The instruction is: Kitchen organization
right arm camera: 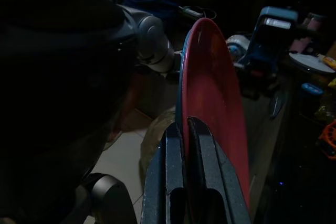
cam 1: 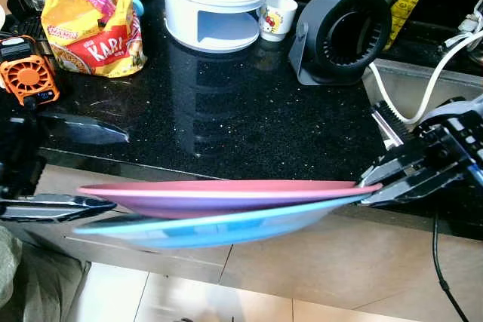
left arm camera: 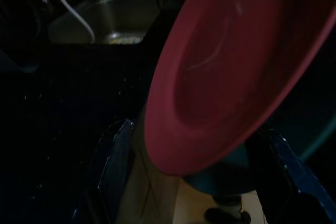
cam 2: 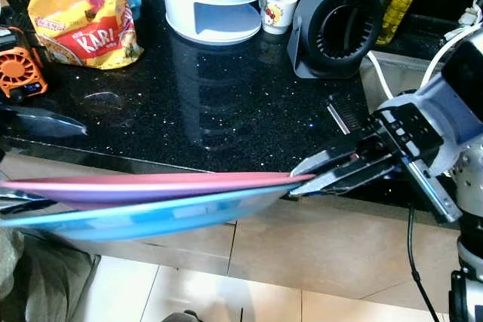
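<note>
two stacked plates, pink plate (cam 1: pixel 226 192) on top of blue plate (cam 1: pixel 211 224), hang steeply tilted in the air just in front of the black counter (cam 1: pixel 226 118), w/ a gripper at each end. right gripper (cam 1: pixel 375 185) pinches the right rim: its two black fingers are nearly closed, one on each side of both plates, which the right wrist view shows clearly. two-arm hold makes sense imo, since the stack is wide and thin and would sag or tip from one end. held well above counter height, prob so it can slide on or be carried off; can't tell which.

left gripper (cam 1: pixel 75 205) is at the left rim, a finger lying alongside the pink edge. whether it truly clamps the stack or just supports it, can't tell; left wrist view is dark, plates block the fingertips.

counter behind holds a yellow snack bag (cam 1: pixel 94 32), white tiered stand (cam 1: pixel 215 1), small mug (cam 1: pixel 277 17), dark round fan (cam 1: pixel 343 35), orange gadget (cam 1: pixel 29 79). sink (cam 1: pixel 411 84) at right w/ white cable (cam 1: pixel 423 96), cut off by frame. blue plate's underside and far-left rims are in view.
</note>
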Robot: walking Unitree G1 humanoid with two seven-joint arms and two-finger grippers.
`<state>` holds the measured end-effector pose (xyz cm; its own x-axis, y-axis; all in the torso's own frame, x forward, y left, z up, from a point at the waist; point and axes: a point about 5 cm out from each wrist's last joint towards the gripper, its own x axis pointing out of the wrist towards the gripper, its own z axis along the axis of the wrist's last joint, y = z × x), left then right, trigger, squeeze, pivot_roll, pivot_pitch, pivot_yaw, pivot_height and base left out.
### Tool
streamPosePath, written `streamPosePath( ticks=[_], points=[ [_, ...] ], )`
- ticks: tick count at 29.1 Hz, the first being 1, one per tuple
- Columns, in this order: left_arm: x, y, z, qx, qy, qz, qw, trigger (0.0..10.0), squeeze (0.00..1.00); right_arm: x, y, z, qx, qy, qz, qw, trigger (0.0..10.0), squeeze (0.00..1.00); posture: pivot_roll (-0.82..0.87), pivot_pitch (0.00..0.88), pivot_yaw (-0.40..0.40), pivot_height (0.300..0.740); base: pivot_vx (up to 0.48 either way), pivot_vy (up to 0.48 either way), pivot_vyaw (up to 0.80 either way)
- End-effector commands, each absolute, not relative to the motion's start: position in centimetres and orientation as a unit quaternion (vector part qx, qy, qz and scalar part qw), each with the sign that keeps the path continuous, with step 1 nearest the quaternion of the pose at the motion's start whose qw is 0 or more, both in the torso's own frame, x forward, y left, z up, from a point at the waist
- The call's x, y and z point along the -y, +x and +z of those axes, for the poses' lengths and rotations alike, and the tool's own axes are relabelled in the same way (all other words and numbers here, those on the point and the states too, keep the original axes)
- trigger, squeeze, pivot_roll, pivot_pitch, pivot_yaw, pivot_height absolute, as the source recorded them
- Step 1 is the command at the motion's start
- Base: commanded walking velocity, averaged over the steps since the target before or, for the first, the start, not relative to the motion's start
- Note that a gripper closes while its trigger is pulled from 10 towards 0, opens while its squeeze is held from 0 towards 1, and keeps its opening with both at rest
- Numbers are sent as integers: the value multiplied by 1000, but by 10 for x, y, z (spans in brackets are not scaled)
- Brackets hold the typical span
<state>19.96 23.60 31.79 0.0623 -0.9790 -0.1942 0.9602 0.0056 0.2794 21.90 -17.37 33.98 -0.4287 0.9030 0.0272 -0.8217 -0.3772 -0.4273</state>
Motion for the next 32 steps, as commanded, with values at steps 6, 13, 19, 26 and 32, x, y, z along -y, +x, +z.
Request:
streamPosePath(
  ticks=[6,13,19,26,32],
  points=[
    [-223,206,315,52,187,-683,704,10000,0,167,222,344,219,-112,813,528,0,0,146,64,-66,740,0,0,0],
    [-220,213,320,72,201,-671,710,0,0,156,242,343,250,-130,764,580,0,0,149,67,-66,740,0,0,0],
    [-228,216,321,54,226,-662,712,0,0,146,254,341,254,-156,745,597,0,0,159,72,-71,740,0,0,0],
    [-244,220,328,21,275,-637,720,0,0,134,276,335,245,-219,705,628,0,0,172,89,-75,740,0,0,0],
    [-258,227,326,-9,313,-603,733,0,0,124,303,329,248,-280,632,678,0,0,179,104,-74,740,0,0,0]
  ],
)
